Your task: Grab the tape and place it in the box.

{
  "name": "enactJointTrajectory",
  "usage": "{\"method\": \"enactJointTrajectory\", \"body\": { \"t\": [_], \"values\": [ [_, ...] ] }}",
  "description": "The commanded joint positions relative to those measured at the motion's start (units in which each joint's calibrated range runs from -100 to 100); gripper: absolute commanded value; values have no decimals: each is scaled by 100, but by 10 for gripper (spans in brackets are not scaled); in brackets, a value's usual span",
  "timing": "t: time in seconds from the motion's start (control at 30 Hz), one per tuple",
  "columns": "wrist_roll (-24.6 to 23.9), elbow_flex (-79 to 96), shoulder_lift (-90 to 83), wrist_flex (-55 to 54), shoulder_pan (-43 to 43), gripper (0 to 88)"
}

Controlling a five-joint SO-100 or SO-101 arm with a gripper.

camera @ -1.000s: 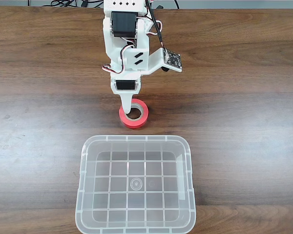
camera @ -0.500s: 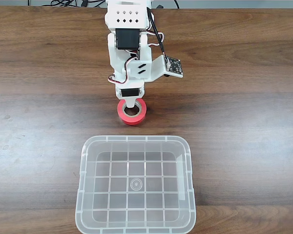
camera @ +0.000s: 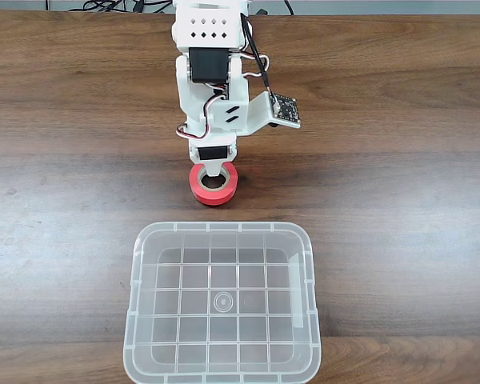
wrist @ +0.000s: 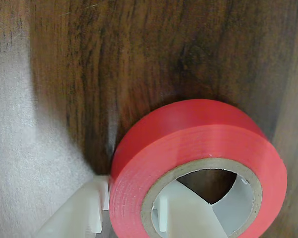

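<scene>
The red-orange tape lies on the wooden table just beyond the far rim of the clear plastic box, which holds nothing. My white gripper comes down onto the roll from the far side. In the wrist view, the tape is close up at the lower right. One white finger sits inside its beige core and the other finger presses the outer left side. The gripper is shut on the roll's wall. The roll rests on the table.
Dark wood table stretches to both sides of the arm and box. A small circuit board sticks out on the arm's left side. Cables lie at the far edge of the table.
The arm has lowered slightly. The fingers have closed on the tape's wall, and the roll has shifted slightly left and toward the arm.
</scene>
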Motion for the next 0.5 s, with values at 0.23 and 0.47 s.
{"method": "enactJointTrajectory", "body": {
  "t": [0.23,0.47],
  "values": [
    [5,-2111,-1628,2089,-21,67],
    [5,-2715,-2038,2782,-21,67]
  ]
}}
